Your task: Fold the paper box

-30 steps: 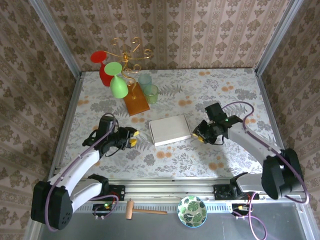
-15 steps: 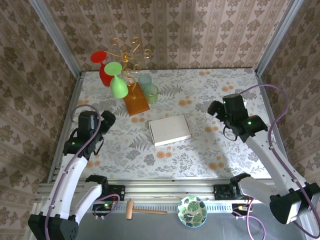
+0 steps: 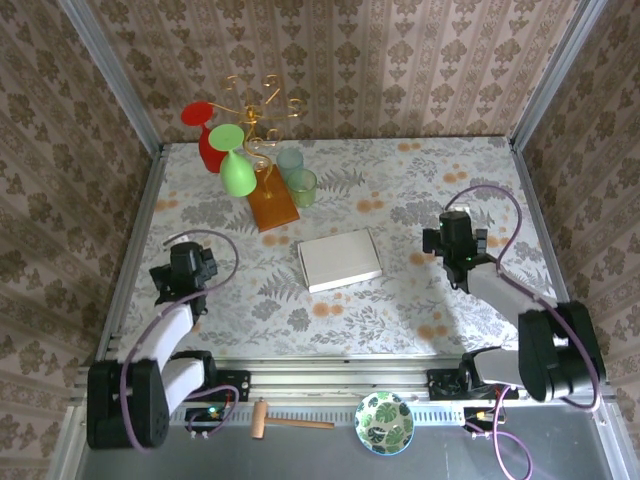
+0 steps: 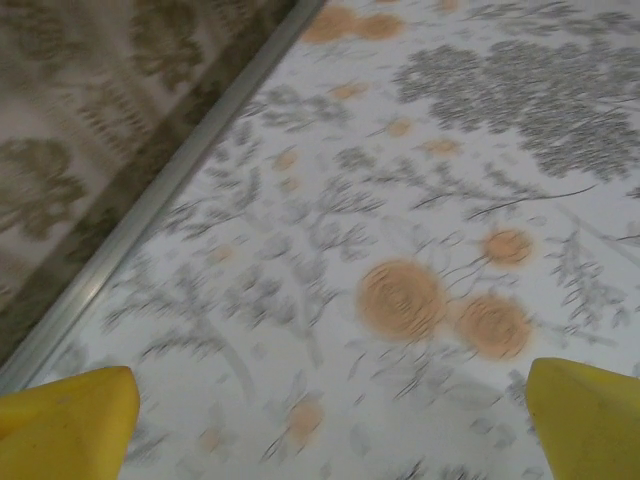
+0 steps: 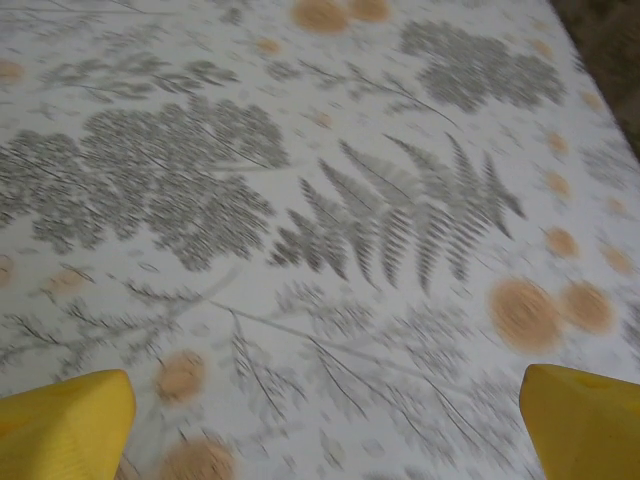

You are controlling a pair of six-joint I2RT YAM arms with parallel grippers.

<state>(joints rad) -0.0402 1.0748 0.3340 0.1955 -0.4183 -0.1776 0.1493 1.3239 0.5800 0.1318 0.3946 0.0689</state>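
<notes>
From above we see the paper box [image 3: 340,260] lying flat near the middle of the table [image 3: 420,180]. It is a pale rectangle turned slightly off square, with a thin side wall showing along its near edge. Nothing touches it.

The left gripper [image 3: 186,258] sits at about 9 o'clock from the box, well apart from it and close to the table's left edge. In its wrist view we find its two yellow fingers [image 4: 65,420] at the opposite bottom corners, spread wide with only flowered cloth between them, so it holds nothing. A metal edge strip [image 4: 160,200] runs diagonally at 10 o'clock from the fingers, with a wallpapered wall [image 4: 70,130] beyond it.

The right gripper [image 3: 455,232] is at about 3 o'clock from the box, also well apart. Its wrist view shows its own yellow tips [image 5: 60,425] just as far apart over bare cloth, gripping nothing.

At 11 o'clock from the box a gold wire stand [image 3: 255,105] rises from an orange base [image 3: 272,208], with a red glass [image 3: 207,150] and a green glass [image 3: 237,175] hanging from it. Two pale tumblers [image 3: 297,178] stand just beside the base at its 2 o'clock.

Off the table at 6 o'clock, a leaf-patterned bowl [image 3: 385,421] and a wooden mallet [image 3: 285,421] lie on the near ledge.
</notes>
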